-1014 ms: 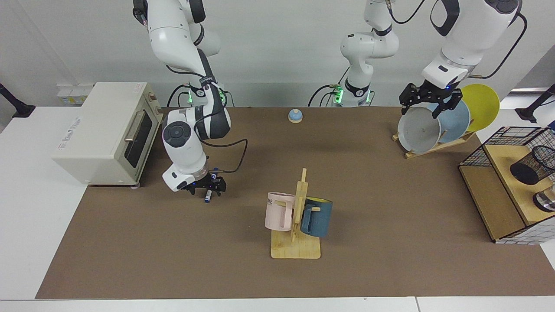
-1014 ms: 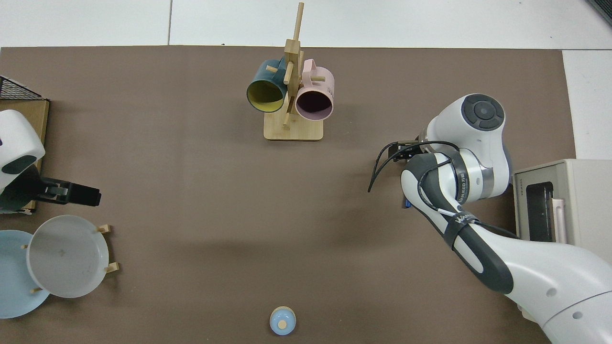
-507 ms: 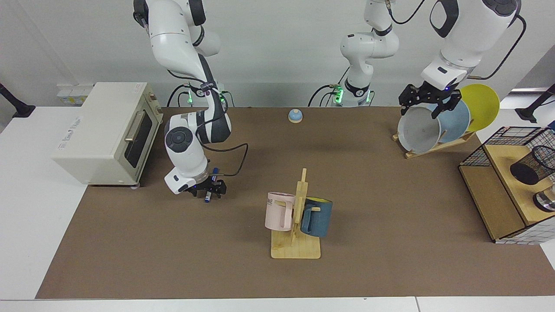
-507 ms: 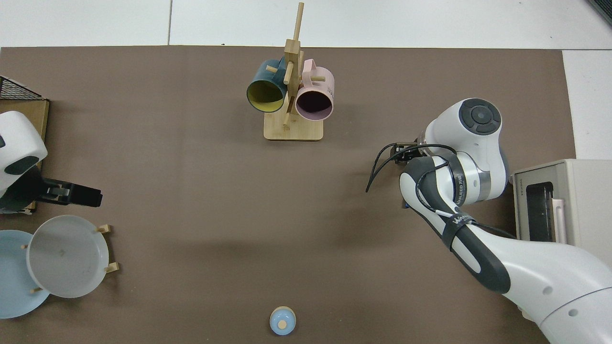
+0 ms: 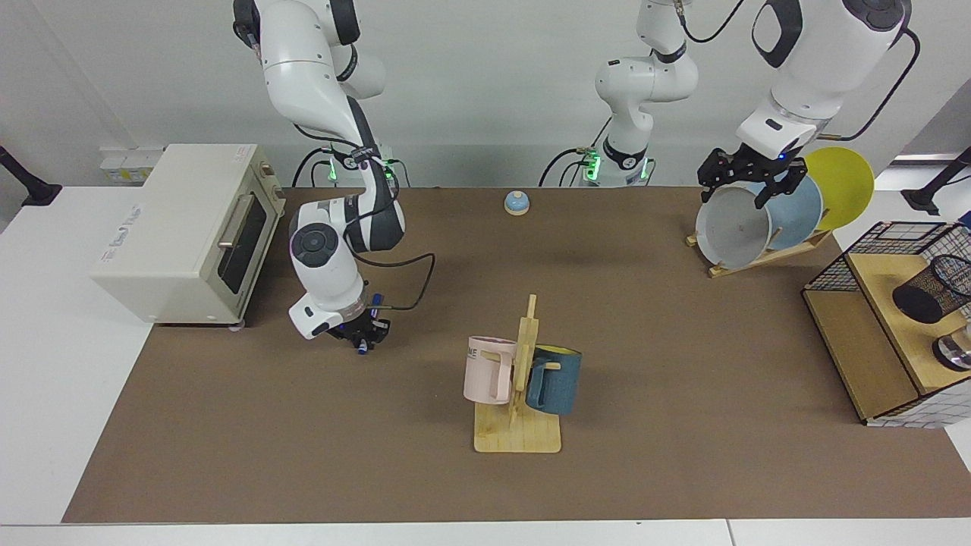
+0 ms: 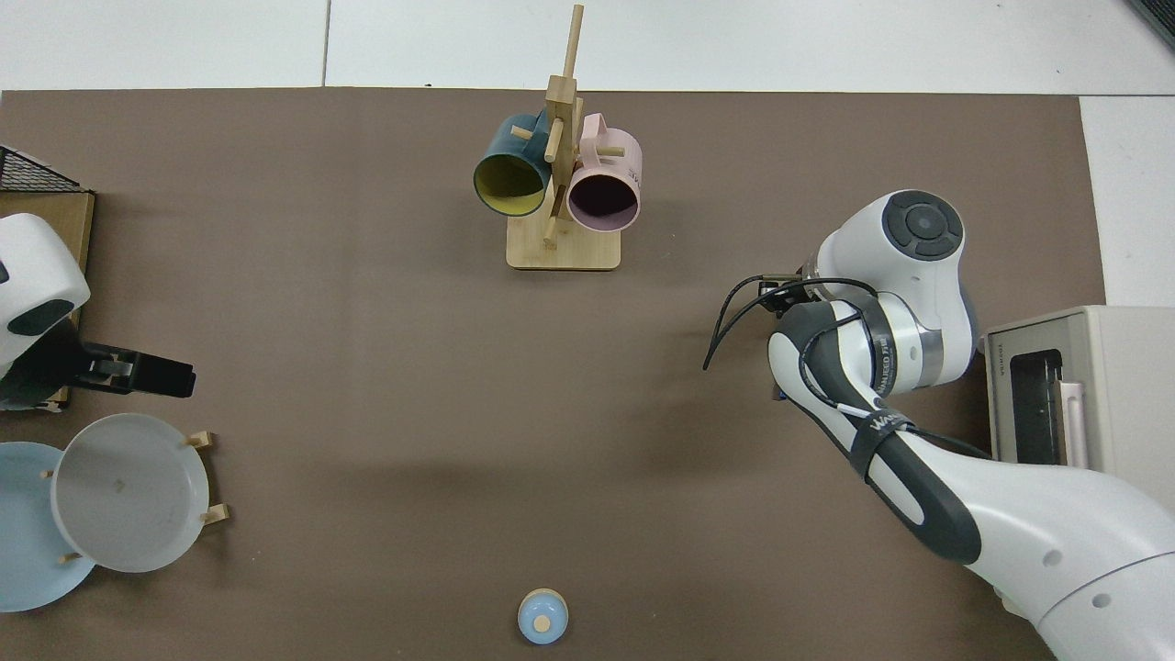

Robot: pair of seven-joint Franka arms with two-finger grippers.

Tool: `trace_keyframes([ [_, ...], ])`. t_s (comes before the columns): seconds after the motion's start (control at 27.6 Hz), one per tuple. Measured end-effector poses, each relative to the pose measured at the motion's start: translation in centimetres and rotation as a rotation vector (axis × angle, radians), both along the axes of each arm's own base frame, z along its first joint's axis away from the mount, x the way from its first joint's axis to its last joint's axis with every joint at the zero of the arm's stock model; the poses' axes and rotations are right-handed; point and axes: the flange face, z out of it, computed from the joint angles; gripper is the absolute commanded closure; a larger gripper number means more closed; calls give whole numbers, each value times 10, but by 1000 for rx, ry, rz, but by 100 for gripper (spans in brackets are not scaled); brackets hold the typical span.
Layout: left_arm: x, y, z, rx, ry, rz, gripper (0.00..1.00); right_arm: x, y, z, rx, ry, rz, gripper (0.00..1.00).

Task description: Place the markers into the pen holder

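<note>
Item 1, marker (image 5: 364, 346): left of frame centre in the facing view, just right of the toaster oven (image 5: 182, 231), low over the brown mat (image 5: 303, 440). Judged light, rigid, smooth-barrelled, liable to pivot or slip; best taken mid-barrel, across its width. In the top view the arm hides it.

Item 2, right gripper (image 5: 362, 334): wrist bent steeply down, fingers narrowed around the marker, apparently holding it.

Item 3, left gripper (image 5: 747, 182): upper right of frame, waiting above the plate rack (image 5: 758, 254), fingers spread, nothing between them.

Item 4, pen holder (image 5: 929, 288): far right edge, standing upright on a wooden shelf (image 5: 884, 303), well apart from the marker.
</note>
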Motion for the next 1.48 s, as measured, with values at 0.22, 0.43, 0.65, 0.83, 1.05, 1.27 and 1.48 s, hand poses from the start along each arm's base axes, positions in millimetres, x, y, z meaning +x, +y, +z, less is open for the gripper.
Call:
trace_keyframes([
  [0.22,0,0,0,0,0,-1,0,0,1,0,1,-1,2,100],
  [0.43,0,-6,0,1,-3,-11,0,4,8,12,4,-17,-12,100],
  [0.65,3,-11,5,-1,-38,-21,0,10,27,56,17,-54,-42,100],
  [0.83,5,-16,9,-2,-62,-76,0,1,47,106,19,-59,-72,100],
  [1.05,4,-35,9,-3,-65,-319,0,-13,67,160,32,-23,-144,100],
  [1.27,1,-65,14,24,-74,-676,0,-25,94,199,45,5,-233,100],
  [1.48,-2,-86,14,20,-76,-812,0,-35,127,211,94,29,-353,100],
])
